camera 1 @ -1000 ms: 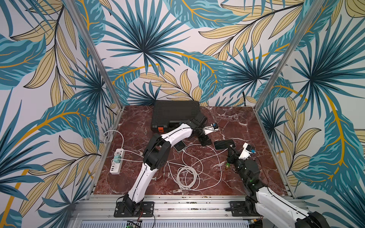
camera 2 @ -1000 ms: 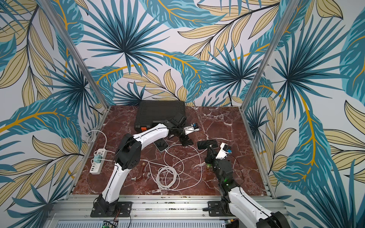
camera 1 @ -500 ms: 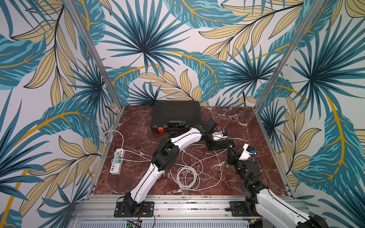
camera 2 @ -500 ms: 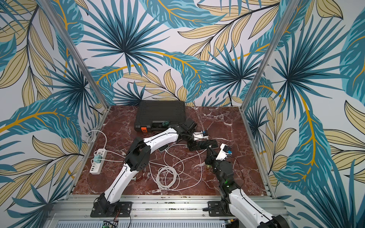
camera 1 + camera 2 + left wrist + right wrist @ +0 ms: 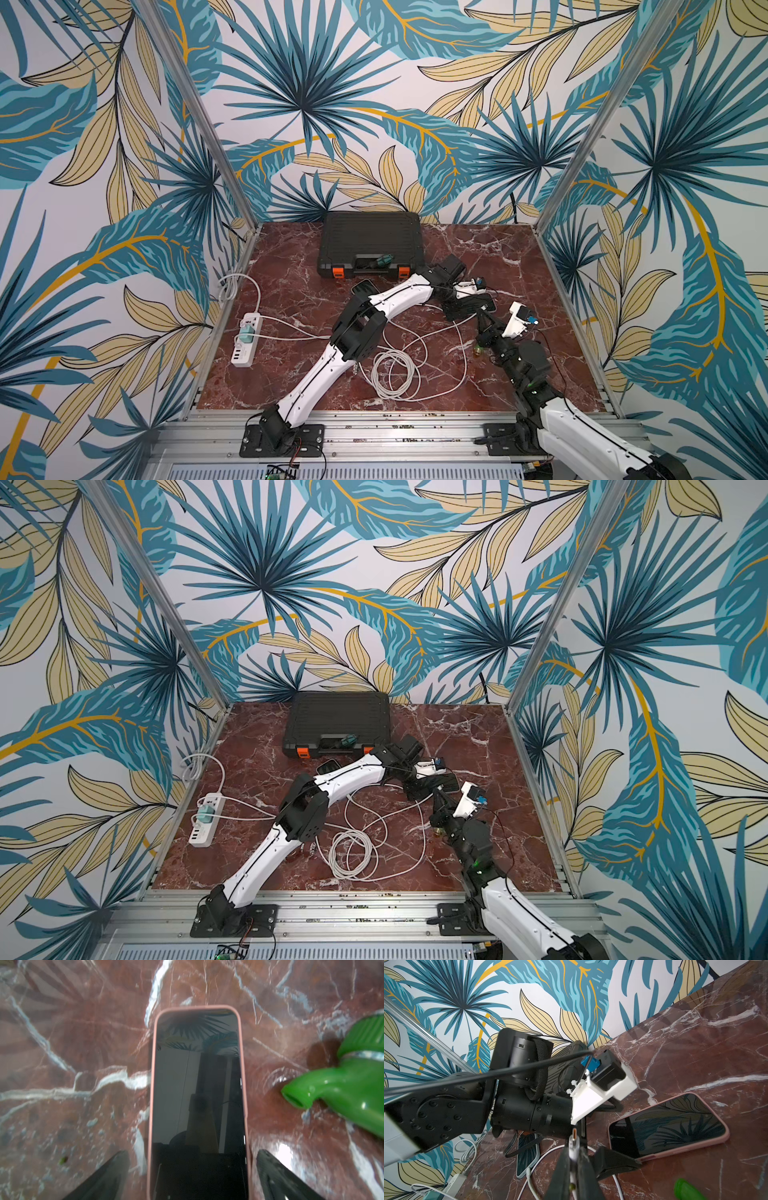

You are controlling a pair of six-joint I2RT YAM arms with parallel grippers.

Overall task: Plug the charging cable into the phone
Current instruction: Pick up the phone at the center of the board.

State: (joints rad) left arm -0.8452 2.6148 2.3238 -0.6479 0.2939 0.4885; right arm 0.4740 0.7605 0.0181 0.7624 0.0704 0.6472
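Pink-cased phone [image 5: 197,1088], black screen; counter [image 5: 72,1053] beneath it red-brown, veined white; bottle [image 5: 353,1093] beside the phone glossy green; cable [image 5: 573,1146] white.

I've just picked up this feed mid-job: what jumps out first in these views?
The pink-cased phone lies flat on the marble table, right of centre, with the open left hand straddling one end. Close by, the right hand is shut on the white cable, its plug not yet in the phone. Loud leaf wallpaper rings the cell, and a black case sits at the back.
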